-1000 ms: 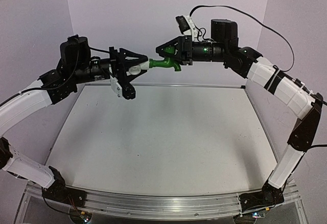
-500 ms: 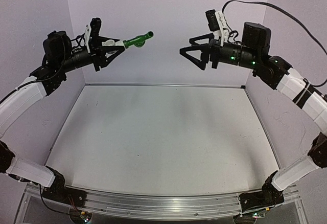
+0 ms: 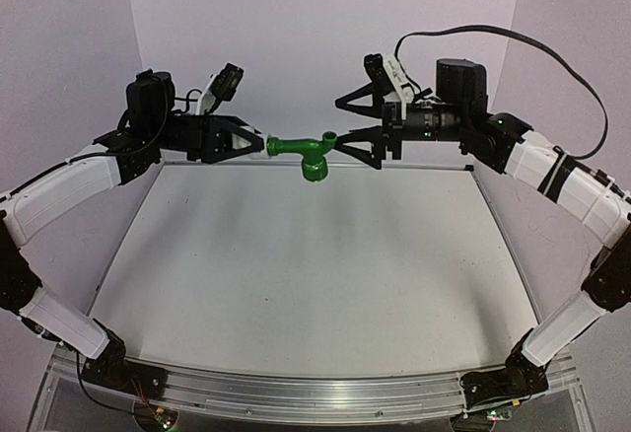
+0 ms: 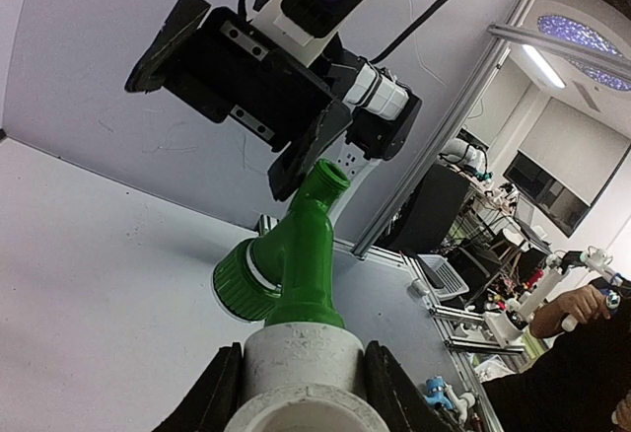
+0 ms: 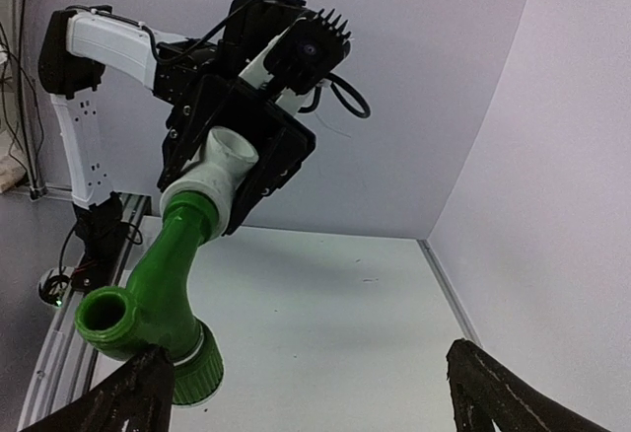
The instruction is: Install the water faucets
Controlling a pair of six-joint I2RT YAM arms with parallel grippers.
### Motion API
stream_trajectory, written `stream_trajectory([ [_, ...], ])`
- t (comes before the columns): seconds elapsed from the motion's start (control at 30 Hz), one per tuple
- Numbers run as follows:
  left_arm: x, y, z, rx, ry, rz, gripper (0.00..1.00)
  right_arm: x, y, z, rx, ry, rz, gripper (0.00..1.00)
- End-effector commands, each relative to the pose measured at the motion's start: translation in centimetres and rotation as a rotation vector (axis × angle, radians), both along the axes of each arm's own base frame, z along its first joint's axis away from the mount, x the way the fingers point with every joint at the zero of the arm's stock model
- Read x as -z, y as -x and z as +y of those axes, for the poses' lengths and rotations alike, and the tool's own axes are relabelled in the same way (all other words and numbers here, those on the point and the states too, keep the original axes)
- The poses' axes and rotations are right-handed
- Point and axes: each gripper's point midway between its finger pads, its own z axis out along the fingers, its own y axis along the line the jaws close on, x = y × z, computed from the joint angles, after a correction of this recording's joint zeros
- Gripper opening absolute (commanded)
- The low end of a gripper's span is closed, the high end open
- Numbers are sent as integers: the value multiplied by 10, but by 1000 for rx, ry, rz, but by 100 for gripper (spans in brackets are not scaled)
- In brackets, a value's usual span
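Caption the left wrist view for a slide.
Left gripper clamps the white fitting, the green tap projecting from it toward the open right gripper.

Light: bright, even, lilac cast on the walls (image 3: 296, 37).
Source: ceiling lamp (image 4: 584, 30) glowing, left wrist view.
Shadows: faint, soft on the table (image 3: 296, 274).
Edges: overhead view bows outward.
Focus: white fitting (image 4: 301, 358) nearest the lens looks soft.

White-shelled arms (image 3: 59, 190) carry black joints, black left tool (image 3: 258, 146) and right tool (image 3: 337, 128), looping black cable (image 3: 483, 27).
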Motion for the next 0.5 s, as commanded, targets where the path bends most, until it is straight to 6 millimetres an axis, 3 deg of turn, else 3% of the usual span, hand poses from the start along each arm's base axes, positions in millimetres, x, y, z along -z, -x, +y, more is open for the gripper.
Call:
stream_trajectory([
  [0.0, -19, 12, 3, 24, 39, -62, 0, -14, 31, 13, -153, -57, 14, 95],
  [0.13, -23, 13, 5, 4, 55, -105, 0, -21, 25, 8, -54, -75, 22, 95],
  [0.27, -31, 13, 10, -19, 66, -125, 0, -16, 45, -3, -96, -70, 18, 96],
  [0.47, -30, 8, 12, -35, 62, -118, 0, -15, 62, 6, -168, -75, 37, 96],
])
